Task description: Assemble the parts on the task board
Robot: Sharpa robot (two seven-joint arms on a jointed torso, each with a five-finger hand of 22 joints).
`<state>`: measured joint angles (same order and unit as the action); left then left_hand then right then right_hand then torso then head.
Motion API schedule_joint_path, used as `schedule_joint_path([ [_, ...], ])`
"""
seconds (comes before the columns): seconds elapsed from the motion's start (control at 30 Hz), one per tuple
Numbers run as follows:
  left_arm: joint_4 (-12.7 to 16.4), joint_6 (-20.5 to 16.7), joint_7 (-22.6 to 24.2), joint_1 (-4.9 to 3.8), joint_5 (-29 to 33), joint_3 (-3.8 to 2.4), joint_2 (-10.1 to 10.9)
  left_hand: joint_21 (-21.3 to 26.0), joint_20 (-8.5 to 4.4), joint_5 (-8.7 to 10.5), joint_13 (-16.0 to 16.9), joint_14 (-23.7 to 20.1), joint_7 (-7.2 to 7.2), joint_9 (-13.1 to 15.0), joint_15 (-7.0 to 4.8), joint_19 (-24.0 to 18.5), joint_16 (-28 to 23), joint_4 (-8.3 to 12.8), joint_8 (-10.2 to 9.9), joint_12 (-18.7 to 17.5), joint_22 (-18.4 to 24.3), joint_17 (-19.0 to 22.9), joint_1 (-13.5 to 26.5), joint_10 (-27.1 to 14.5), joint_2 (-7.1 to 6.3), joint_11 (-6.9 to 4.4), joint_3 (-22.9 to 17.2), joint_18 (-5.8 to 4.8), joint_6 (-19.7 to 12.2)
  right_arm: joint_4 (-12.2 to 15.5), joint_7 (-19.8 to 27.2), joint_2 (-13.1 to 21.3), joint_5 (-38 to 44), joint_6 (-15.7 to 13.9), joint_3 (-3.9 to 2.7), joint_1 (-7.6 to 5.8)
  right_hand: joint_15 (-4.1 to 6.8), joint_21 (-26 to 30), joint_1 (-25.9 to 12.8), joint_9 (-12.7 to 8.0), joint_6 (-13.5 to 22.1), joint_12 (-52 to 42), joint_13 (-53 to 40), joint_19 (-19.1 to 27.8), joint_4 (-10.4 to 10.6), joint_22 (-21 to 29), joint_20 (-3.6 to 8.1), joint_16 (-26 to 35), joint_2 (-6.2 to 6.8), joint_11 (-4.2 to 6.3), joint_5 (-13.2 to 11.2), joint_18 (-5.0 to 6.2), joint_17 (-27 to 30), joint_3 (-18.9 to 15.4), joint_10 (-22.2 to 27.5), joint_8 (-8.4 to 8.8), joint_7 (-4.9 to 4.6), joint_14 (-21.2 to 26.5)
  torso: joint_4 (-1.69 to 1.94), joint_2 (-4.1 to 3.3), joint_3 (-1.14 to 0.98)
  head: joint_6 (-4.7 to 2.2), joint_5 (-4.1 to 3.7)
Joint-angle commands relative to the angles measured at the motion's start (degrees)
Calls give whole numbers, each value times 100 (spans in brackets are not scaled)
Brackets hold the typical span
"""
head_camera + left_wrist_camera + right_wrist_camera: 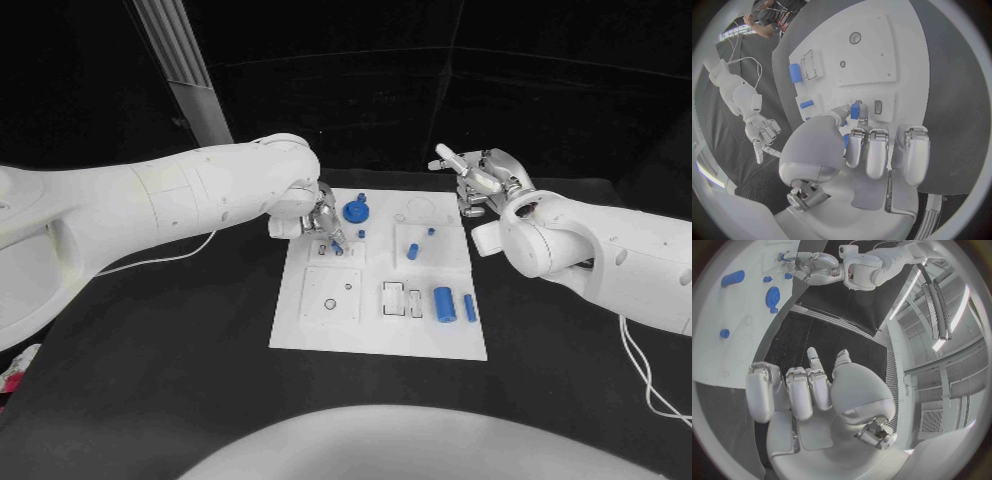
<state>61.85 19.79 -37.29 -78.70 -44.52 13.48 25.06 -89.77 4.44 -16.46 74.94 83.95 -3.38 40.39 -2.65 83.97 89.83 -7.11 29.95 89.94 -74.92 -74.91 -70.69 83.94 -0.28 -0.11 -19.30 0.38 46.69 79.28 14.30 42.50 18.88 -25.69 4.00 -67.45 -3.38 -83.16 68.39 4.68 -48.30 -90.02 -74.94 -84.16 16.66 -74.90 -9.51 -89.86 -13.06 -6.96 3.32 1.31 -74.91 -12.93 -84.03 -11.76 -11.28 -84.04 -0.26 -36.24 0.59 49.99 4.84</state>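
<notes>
While the left hand (320, 217) fingers pinch a small blue part (855, 110) over the task board (368, 330), it should be lowered straight into its slot, the right hand (480, 180) waiting with fingers apart.

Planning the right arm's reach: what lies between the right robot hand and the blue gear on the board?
In the head view, white task board with a round outline on it separates the right robot hand from the blue gear.

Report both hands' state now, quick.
Left hand: pinching a small blue part over the task board.
Right hand: open, holding nothing, raised beside the board's far corner.
</notes>
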Motion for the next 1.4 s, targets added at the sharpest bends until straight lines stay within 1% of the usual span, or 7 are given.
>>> schedule_joint_path([
  [0.03,13,-16,-67,-4,-45,-1,-6,-23,-38,-38,1506,605,1,5,-30,603,17,2,24,6,-1508,-1509,-23,606,29,-15,-1,-38,23,5,37,1,5,-23,-3,-10,9,20,25,4,9,2,-1506,-104,-7,-1180,4,-14,-13,13,12,64,-1509,-32,-597,-21,24,-596,2,3,0,1,0],
  [0.37,21,-45,-94,12,-67,-1,-21,-13,-38,-40,1506,605,-6,6,-26,593,17,-24,15,6,-1503,-1509,-1,606,36,-8,9,-34,18,2,39,-5,5,-14,-3,-10,9,20,25,4,9,2,-1506,-104,-7,-1180,4,-14,-13,13,12,64,-1509,-32,-597,-21,24,-596,3,0,-1,1,0],
  [0.7,37,-138,-24,16,-407,0,-26,-11,-38,-40,1506,605,-11,7,-24,590,17,-42,8,6,-1502,-1509,13,606,40,-3,17,-33,13,-1,36,-7,5,-11,-3,-10,11,19,41,3,7,2,-1506,-105,-5,-1181,6,-14,-26,14,12,64,-1509,-43,-597,-36,27,-596,1,1,1,1,3],
  [1.0,60,-179,9,16,-449,0,-20,-15,-38,-39,1506,605,-11,7,-24,596,17,-47,7,6,-1505,-1509,17,606,42,-2,19,-35,13,-4,36,-11,5,-8,-3,-9,11,19,41,3,7,2,-1506,-105,-5,-1181,6,-14,-26,14,12,64,-1509,-43,-597,-36,27,-596,0,-1,0,1,9],
  [1.4,76,-115,53,17,-452,0,-21,-10,-36,-32,1506,605,-20,12,-18,590,17,-93,-1,6,-1502,-1509,59,606,32,7,51,-33,12,-5,38,-12,5,-13,-3,-9,11,19,41,3,7,2,-1506,-105,-5,-1181,6,-14,-26,14,12,64,-1509,-43,-597,-36,27,-596,-2,1,1,1,3],
])
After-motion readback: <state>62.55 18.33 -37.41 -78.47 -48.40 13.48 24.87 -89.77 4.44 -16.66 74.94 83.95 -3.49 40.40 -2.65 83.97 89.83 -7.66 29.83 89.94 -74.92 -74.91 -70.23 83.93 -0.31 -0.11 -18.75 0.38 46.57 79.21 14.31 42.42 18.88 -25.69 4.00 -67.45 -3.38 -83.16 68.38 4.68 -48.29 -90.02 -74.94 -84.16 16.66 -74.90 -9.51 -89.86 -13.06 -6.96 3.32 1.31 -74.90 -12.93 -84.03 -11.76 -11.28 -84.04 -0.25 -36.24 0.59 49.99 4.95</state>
